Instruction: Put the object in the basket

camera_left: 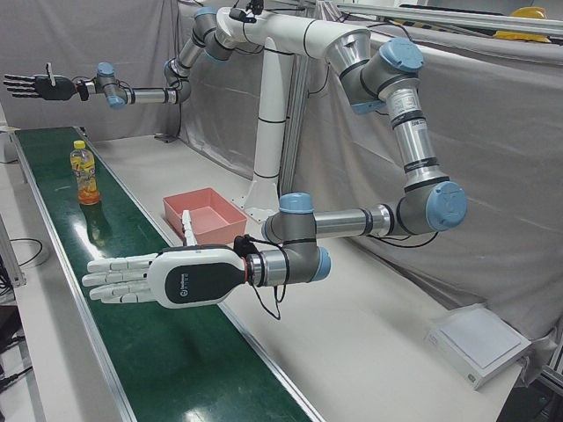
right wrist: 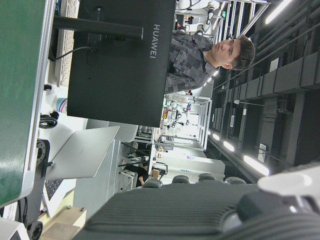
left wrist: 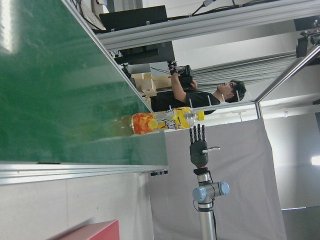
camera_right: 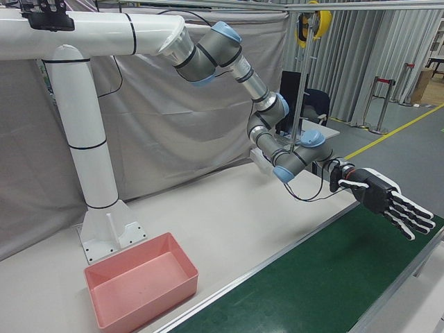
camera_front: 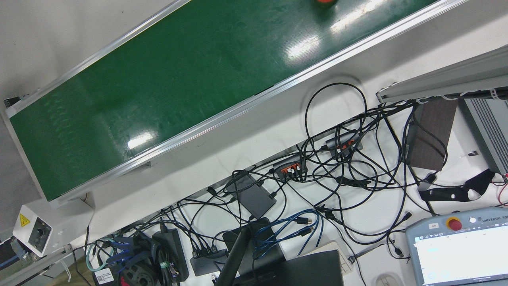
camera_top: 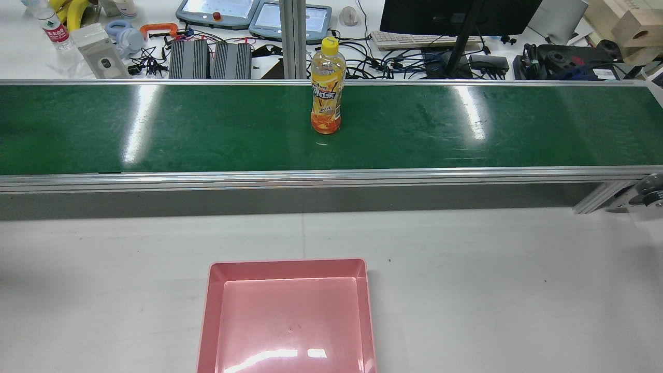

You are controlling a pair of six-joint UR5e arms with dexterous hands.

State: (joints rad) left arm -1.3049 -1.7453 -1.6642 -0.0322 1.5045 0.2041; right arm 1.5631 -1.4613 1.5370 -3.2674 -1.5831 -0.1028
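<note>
Standing bottle (camera_top: 327, 86) on belt (camera_top: 207, 129); both robot hands (camera_left: 163, 277) (camera_right: 380, 198) splayed, holding nothing

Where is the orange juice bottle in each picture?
Front view: only a cut-off orange bit at the top edge, probably the bottle.
Rear view: standing mid-belt.
Left-front view: upper left, on the belt.
Right-front view: not in it.
Left hand view: middle, lying sideways in the picture.
Right hand view: not in it.
Shared landmark: the green belt.
</note>
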